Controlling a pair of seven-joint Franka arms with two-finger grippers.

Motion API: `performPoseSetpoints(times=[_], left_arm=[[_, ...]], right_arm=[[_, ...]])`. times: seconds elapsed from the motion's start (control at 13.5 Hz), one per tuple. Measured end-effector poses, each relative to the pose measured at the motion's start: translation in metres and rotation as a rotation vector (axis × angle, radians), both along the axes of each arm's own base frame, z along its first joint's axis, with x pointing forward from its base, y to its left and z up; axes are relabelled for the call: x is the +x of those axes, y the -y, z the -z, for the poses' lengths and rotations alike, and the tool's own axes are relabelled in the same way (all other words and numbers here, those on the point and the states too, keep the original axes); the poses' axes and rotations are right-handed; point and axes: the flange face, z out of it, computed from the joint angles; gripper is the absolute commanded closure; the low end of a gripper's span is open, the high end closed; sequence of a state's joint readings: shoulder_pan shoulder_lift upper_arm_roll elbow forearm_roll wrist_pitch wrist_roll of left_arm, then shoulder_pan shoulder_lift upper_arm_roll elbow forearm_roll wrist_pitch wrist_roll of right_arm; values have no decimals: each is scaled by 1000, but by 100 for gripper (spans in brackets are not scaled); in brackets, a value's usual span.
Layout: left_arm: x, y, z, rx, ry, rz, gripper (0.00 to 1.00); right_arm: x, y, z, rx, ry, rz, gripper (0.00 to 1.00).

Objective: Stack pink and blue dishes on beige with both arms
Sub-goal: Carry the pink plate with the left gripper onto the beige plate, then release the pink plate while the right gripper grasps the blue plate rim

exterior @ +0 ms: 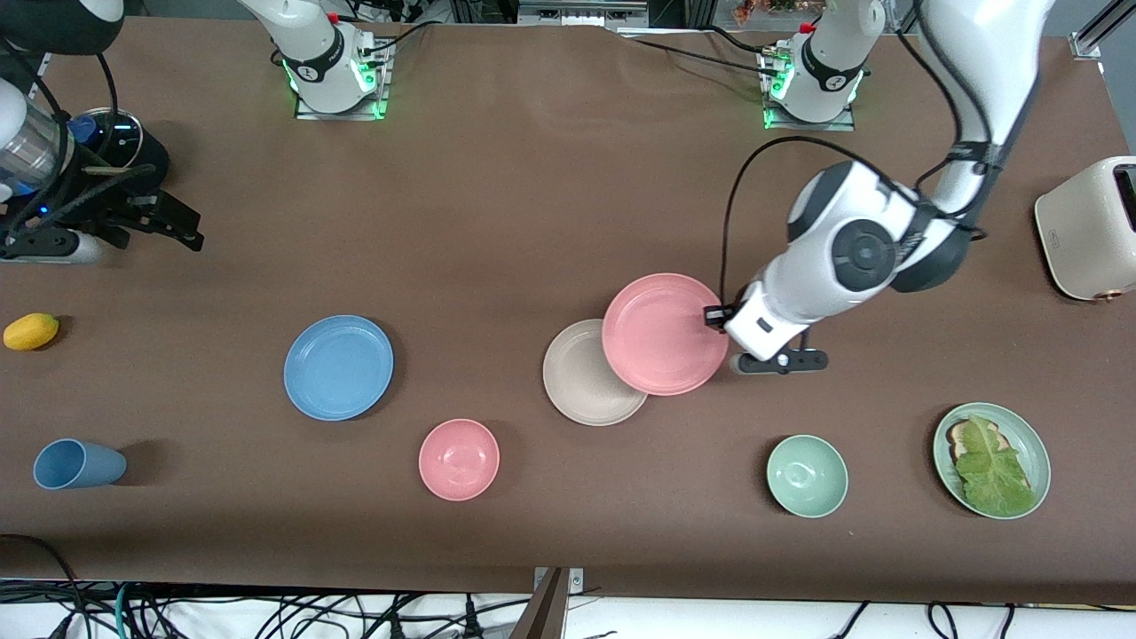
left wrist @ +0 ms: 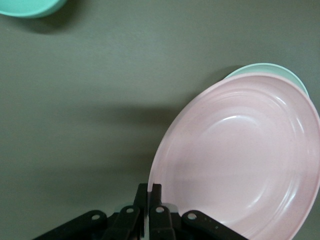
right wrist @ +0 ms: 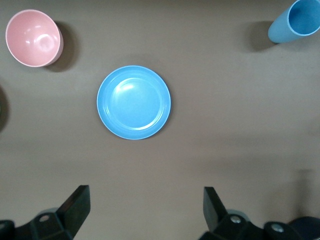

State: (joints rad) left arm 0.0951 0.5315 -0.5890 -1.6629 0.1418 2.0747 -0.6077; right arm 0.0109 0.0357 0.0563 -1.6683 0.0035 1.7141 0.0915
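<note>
My left gripper is shut on the rim of the pink plate. The plate hangs tilted and partly over the beige plate, covering the part of it toward the left arm's end. A greenish-tinted sliver of the beige plate's rim peeks out past the pink plate in the left wrist view. The blue plate lies flat on the table toward the right arm's end. My right gripper waits open and empty above the table at that end.
A pink bowl, a blue cup on its side, a mint bowl and a mint plate with lettuce line the nearer edge. A lemon and a toaster sit at the table's ends.
</note>
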Motion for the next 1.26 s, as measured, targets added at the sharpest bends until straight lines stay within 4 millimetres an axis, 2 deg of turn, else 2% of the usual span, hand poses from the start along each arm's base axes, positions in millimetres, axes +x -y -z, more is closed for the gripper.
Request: performPoseSetpoints(times=[0.22, 0.52, 0.82, 1.11, 1.26], left_arm=[[-7, 34, 32, 17, 13, -30, 100], [-11, 60, 53, 42, 29, -63, 100], [-6, 73, 66, 43, 33, -93, 100], [1, 76, 82, 28, 34, -113, 100], [4, 73, 91, 41, 40, -106, 92]], right_arm=[[6, -2, 22, -1, -40, -36, 0], [29, -3, 79, 3, -99, -78, 0], [55, -1, 147, 10, -78, -141, 0], [63, 6, 223, 8, -22, -156, 0], [70, 13, 257, 7, 3, -150, 1]])
